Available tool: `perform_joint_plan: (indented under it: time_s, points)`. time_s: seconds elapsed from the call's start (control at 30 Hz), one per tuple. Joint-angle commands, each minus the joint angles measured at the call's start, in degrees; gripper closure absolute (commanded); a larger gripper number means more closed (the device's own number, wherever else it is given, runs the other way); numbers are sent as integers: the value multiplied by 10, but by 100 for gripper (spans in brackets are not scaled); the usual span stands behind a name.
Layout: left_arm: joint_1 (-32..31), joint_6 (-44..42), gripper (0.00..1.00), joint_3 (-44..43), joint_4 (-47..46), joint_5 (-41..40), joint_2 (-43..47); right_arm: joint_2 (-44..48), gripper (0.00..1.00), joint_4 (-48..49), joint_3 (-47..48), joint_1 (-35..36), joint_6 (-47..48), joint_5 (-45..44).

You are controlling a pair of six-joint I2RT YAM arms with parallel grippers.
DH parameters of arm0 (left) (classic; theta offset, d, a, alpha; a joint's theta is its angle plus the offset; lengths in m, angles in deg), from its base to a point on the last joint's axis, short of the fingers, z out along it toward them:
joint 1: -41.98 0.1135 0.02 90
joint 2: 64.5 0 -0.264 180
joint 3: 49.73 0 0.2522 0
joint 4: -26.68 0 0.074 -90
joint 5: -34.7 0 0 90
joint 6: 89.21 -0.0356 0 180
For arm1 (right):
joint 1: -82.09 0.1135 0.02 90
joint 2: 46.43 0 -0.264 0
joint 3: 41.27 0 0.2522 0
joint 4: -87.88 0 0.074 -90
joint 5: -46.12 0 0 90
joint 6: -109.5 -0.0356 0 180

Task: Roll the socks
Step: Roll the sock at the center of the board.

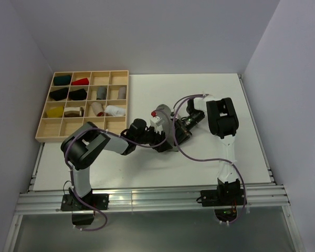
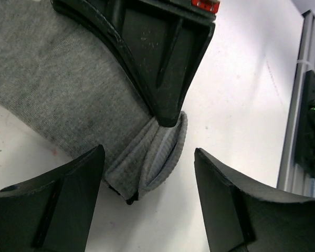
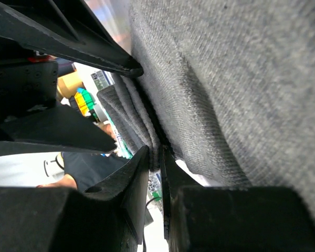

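Note:
A mid-grey sock lies on the white table, its ribbed cuff folded into pleats. My right gripper is shut on that cuff, with the sock's body filling the right wrist view. In the left wrist view its black fingers come down from above onto the fold. My left gripper is open, one finger on each side of the cuff and neither touching it. From above, the left gripper and right gripper meet mid-table and hide most of the sock.
A wooden compartment tray stands at the back left, holding small cloth bundles in red, yellow, green, black and white. An aluminium rail runs along the near edge and also shows as the rail on the right of the left wrist view.

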Motion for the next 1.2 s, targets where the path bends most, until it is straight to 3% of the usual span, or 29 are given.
perform_joint_plan:
  time_s: [0.0,0.37,0.73,1.0,1.03,1.1,1.13,1.17]
  points:
    - [-12,-40,26,-21,17,-29,-2,-7,80,-13,24,-8,-3,7]
    - [-13,-31,32,-25,19,-28,-10,-13,80,0,25,-15,-18,-2]
    - [-14,15,48,-30,27,-38,-30,6,81,48,6,-15,-56,-35]
    - [-18,23,75,-47,92,-78,-47,38,82,93,-16,-15,-92,-64]
    - [-20,23,85,-54,114,-88,-48,55,82,114,-26,-15,-97,-72]
    - [-26,27,91,-65,147,-103,-54,72,83,129,-34,-14,-107,-97]
    - [-28,27,100,-78,177,-110,-56,79,84,144,-42,-14,-110,-105]
    - [-31,34,100,-83,195,-115,-58,96,84,151,-46,-14,-112,-112]
